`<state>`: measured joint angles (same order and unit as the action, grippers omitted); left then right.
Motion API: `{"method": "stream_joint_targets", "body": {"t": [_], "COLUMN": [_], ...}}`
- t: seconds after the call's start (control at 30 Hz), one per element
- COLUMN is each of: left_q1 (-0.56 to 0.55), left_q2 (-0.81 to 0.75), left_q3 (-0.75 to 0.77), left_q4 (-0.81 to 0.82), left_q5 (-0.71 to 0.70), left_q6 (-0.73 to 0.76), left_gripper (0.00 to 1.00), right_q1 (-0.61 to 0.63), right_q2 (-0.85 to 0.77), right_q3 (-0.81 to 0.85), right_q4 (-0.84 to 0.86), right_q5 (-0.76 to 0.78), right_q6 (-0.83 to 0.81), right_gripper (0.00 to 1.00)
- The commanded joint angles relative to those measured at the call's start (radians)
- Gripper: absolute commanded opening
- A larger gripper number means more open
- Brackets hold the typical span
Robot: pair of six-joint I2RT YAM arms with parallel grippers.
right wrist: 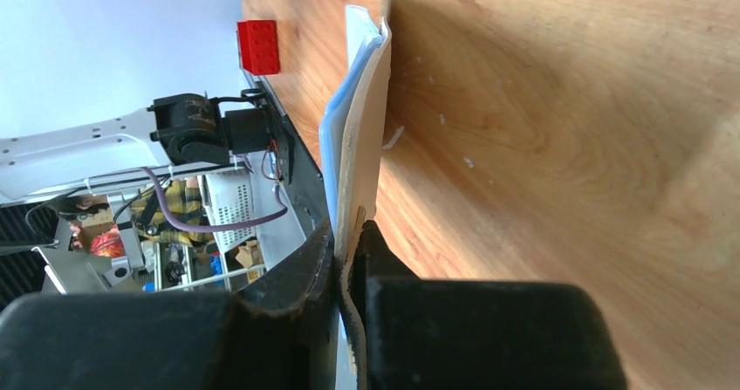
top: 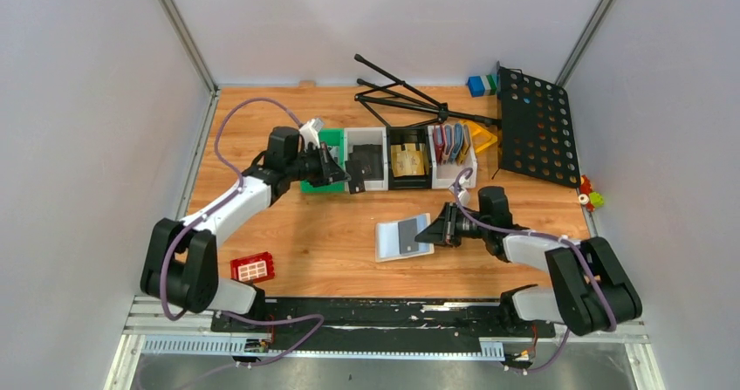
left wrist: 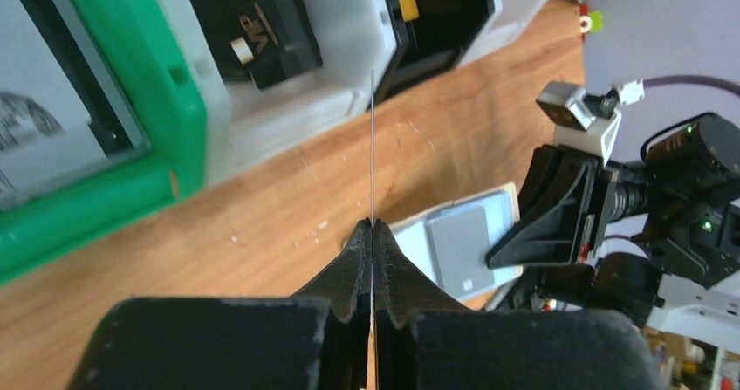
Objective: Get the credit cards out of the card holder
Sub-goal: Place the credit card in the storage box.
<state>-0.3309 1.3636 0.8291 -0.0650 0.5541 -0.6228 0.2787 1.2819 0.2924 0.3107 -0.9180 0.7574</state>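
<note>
In the top external view you had the left pincer (top: pixel 343 177) stretched out to the row of bins at the back of the tabletop (top: pixel 332 242). It was clenched on a dark credit card (top: pixel 357 183) just in front of the white bin (top: pixel 366 131). The right pincer (top: pixel 439 230) gripped the right edge of the card holder (top: pixel 388 246), which lay open near the middle of the tabletop, well apart from the bins. A second card (top: pixel 407 233), dark grey, sat in its pocket, so I judged the job only partly done. In the left wrist view your jaws were shut tight on the credit card (left wrist: pixel 373 146), seen edge-on as a hair-thin line rising between the fingers. The green bin (left wrist: pixel 122 146) lay beyond on the left. To the right lay the card holder (left wrist: pixel 417 233) with the second card (left wrist: pixel 458 243) showing, and the right pincer (left wrist: pixel 502 252) at its edge. In the right wrist view that pincer (right wrist: pixel 349 233) was clamped on the holder's (right wrist: pixel 362 128) pale layers, seen edge-on against the wood, with a red brick (right wrist: pixel 259 47) beyond. Whether the holder was lifted clear, I could not tell. The cards looked light, stiff and slick, so you would likely want to pinch the flat faces near an exposed short edge. The holder looked soft and floppy, so it probably needed holding down while a card slid out.
</note>
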Motion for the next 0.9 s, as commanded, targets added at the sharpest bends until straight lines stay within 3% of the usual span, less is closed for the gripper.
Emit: {"method": "stream_joint_targets", "body": {"t": [0.0,0.27,0.43,0.6,0.67,0.73,0.87], "left_q1": [-0.002,-0.022,-0.064,-0.068,-0.068,-0.068,-0.068], "left_q2": [0.087,0.308,0.414,0.472,0.488,0.505,0.517], "left_q3": [0.138,0.362,0.502,0.559,0.563,0.574,0.587], "left_q4": [-0.058,-0.155,-0.231,-0.295,-0.292,-0.293,-0.312], "left_q5": [-0.077,-0.136,-0.190,-0.282,-0.278,-0.271,-0.289], "left_q6": [0.087,0.140,0.173,0.203,0.206,0.209,0.222], "left_gripper": [0.00,0.00,0.00,0.00,0.01,0.05,0.16], "right_q1": [0.023,0.127,0.142,0.141,0.142,0.143,0.142], "right_q2": [0.097,0.206,0.178,0.030,-0.053,-0.138,-0.304], "right_q3": [0.017,0.059,0.095,0.102,0.103,0.109,0.120], "right_q4": [0.171,0.176,0.037,-0.126,-0.192,-0.266,-0.395], "right_q5": [0.002,0.166,0.277,0.380,0.409,0.435,0.460], "right_q6": [-0.006,-0.031,-0.115,-0.184,-0.196,-0.210,-0.229], "right_gripper": [0.00,0.02,0.26,0.56,0.79,0.97,1.00]}}
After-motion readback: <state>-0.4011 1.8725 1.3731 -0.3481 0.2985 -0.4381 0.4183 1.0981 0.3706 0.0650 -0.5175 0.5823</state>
